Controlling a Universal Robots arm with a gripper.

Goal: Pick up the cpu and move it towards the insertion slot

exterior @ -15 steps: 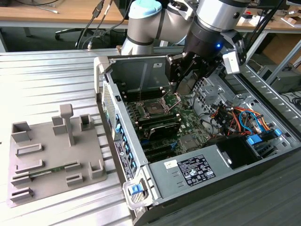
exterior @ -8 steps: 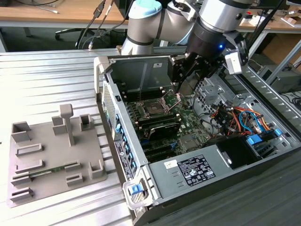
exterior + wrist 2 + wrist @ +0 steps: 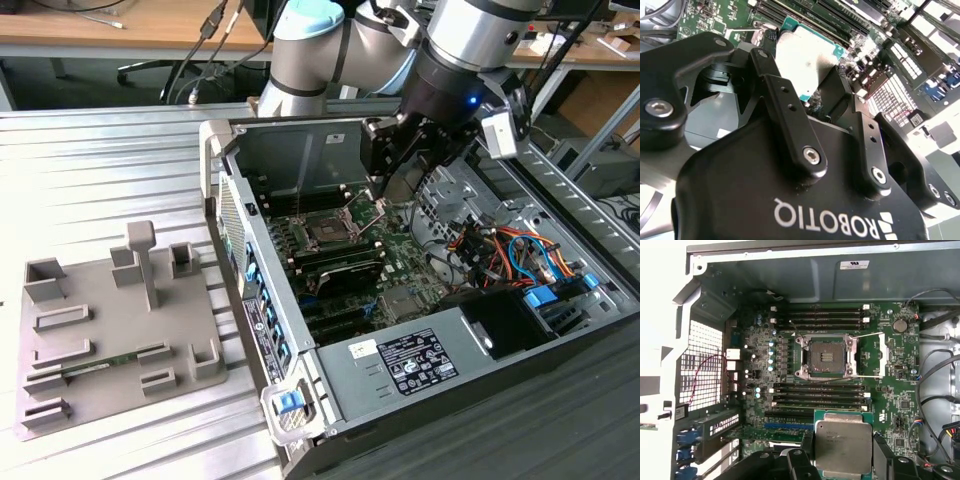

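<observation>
Black claw (image 3: 805, 85) fingers clench the cpu (image 3: 843, 440) by its edges, held above the green motherboard (image 3: 890, 405) inside the open computer case (image 3: 300, 400). Beyond it lies the insertion slot (image 3: 826, 357), its retention plate raised.

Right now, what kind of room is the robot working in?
Probably a robotics lab or workshop: an open computer case sits on a ridged metal bench, a grey parts fixture beside it, and wooden desks with cables behind.
</observation>
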